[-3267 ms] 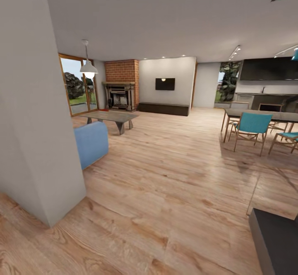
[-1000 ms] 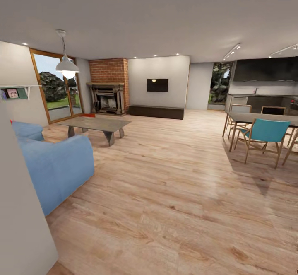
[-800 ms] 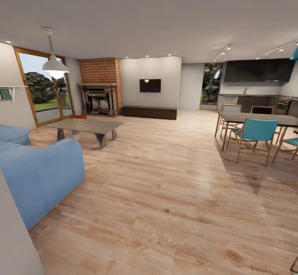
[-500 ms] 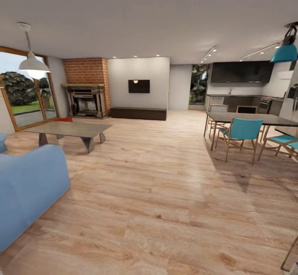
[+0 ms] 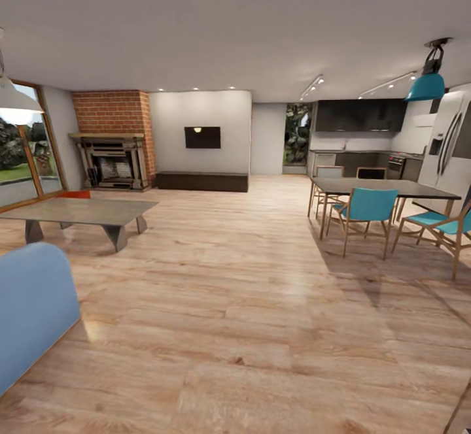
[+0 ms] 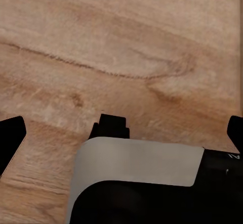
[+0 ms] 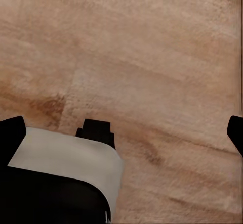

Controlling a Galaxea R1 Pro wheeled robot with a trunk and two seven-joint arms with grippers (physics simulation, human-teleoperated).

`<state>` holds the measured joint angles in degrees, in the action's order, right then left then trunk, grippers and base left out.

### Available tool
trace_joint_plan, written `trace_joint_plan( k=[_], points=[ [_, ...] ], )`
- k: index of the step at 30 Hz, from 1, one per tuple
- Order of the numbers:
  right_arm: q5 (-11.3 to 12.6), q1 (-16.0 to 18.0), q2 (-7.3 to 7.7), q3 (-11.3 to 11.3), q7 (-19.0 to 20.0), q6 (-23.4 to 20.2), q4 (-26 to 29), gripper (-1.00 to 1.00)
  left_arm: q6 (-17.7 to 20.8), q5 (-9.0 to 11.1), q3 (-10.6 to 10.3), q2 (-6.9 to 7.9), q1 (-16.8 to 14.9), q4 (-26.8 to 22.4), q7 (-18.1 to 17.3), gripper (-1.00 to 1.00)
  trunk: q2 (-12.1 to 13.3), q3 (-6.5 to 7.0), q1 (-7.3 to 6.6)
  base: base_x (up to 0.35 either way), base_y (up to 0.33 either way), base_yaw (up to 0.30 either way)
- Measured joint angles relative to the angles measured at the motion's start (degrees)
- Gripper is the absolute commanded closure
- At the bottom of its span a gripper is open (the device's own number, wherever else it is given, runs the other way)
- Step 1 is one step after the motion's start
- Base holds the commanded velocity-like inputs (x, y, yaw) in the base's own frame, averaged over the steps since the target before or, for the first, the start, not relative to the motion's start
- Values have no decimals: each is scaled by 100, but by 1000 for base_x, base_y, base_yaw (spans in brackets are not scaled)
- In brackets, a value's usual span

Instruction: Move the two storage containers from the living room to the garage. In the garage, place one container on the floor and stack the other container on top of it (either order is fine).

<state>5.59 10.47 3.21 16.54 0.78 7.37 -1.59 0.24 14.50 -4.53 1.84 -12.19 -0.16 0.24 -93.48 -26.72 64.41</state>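
Transit is the step in hand, I judge: the robot stands in the living room with nothing picked up, and the head camera looks across the plank floor (image 5: 248, 303) toward the fireplace (image 5: 112, 159).

Both arms hang low with their cameras facing the planks, a sensible carry for driving since nothing sticks out to catch furniture. The left gripper (image 6: 123, 135) has its fingers spread wide with only floor between them. The right gripper (image 7: 121, 133) is spread the same way, also empty.

A red-orange sliver of a bin (image 5: 77, 194) peeks over the far edge of the low table (image 5: 85, 210), on the floor between the table and the fireplace. It is too small to tell whether it is one bin or both. The sofa (image 5: 29, 303) sits near at the left, and the dining table (image 5: 386, 189) with teal chairs (image 5: 366, 206) stands well apart at the right, so the way round the table's right end looks open.

Compared with 3.3 s ago, the whole view has swung and advanced, which is the camera's move, not the furniture's. The grey wall corner that blocked the left is gone, and the sofa has slid to the lower left edge. The fridge (image 5: 448, 146) and a teal lamp (image 5: 425, 84) have come in at the right, and the red sliver, visible then, still shows.
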Motion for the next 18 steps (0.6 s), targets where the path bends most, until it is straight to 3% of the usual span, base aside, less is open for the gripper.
trace_joint_plan(
  k=[18],
  points=[
    [-1,0,10,3,0,9,0,-100,15,0,0,4,0,0,0,-100,0,0,0,327,0,0]
  ],
)
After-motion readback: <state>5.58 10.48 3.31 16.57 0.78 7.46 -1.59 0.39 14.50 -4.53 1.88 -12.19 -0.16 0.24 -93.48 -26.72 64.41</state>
